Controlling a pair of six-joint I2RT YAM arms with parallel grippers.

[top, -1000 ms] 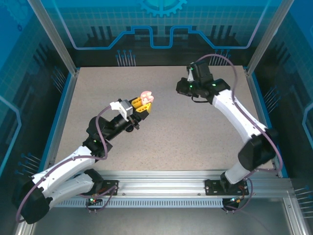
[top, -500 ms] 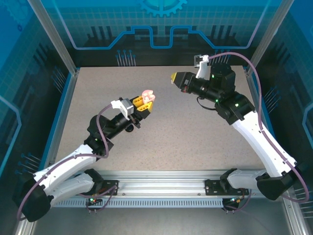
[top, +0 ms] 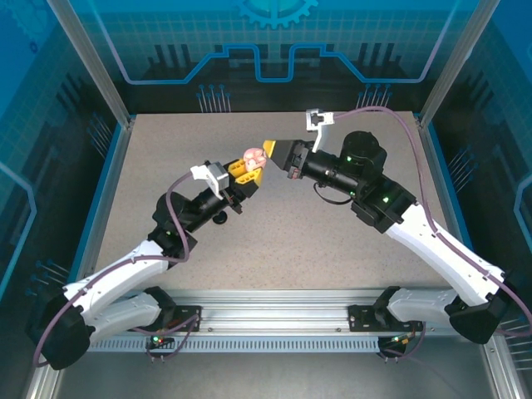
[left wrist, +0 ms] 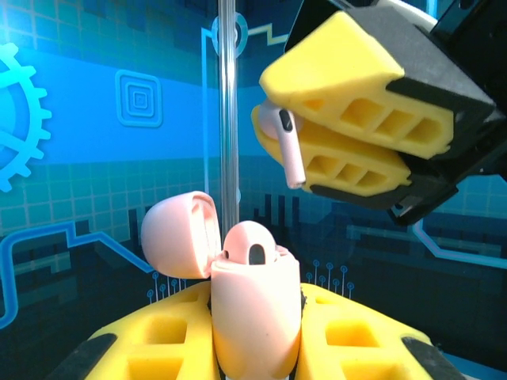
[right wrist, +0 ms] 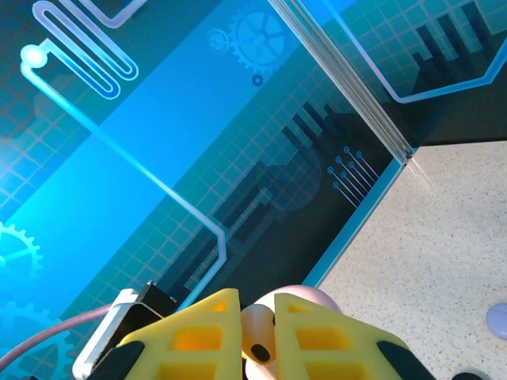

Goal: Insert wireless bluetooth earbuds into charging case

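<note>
Over the tabletop point(top: 291, 249), nearer its far edge, the left gripper point(top: 248, 173) clamps the pink charging case point(left wrist: 255, 317), its lid point(left wrist: 181, 233) open and 1 seated earbud point(left wrist: 252, 247) inside. Just above, the right gripper point(top: 269, 150) pinches a pale pink earbud point(left wrist: 288, 150). A lavender piece point(right wrist: 497, 321) lies on the tabletop.

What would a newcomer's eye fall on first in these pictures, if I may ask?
The yellow-fingered left gripper and right gripper nearly touch in mid-air above the table. The left one clamps a pale pink charging case with its lid flipped open. Just above the case's mouth, the right one pinches a pale pink earbud, stem pointing down.
</note>
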